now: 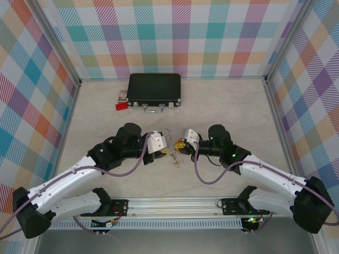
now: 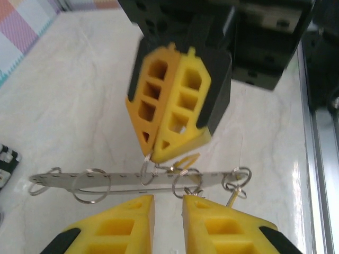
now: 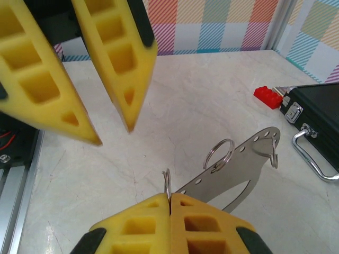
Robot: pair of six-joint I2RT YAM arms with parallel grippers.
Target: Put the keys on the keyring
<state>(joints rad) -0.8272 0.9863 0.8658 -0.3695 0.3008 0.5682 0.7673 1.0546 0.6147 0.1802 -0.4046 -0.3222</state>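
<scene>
Meeting tip to tip at centre frame in the top view, left gripper (image 1: 161, 145) on the left and right gripper (image 1: 183, 144) on the right, with the keyring (image 1: 173, 155) just below and between them. Pinching a small wire ring (image 3: 167, 185) at bottom centre of the right wrist view, the right gripper's (image 3: 169, 200) fingers pressing tightly together on it. Stretching away toward the right of that frame as a flat, perforated grey loop, the keyring (image 3: 258, 153), carrying another wire ring partway along. Keeping a clear gap between the left gripper's (image 3: 114, 135) spread fingers at upper left. Crossing the lower half of the left wrist view horizontally, the keyring (image 2: 127, 180), threaded with several rings, with a yellow-orange key (image 2: 186, 160) showing just under the right gripper's closed tips. Sitting at the right edge of the right wrist view, a black case (image 3: 318, 103) with a red block (image 3: 267, 97) just beside it on the table (image 3: 175, 90)
</scene>
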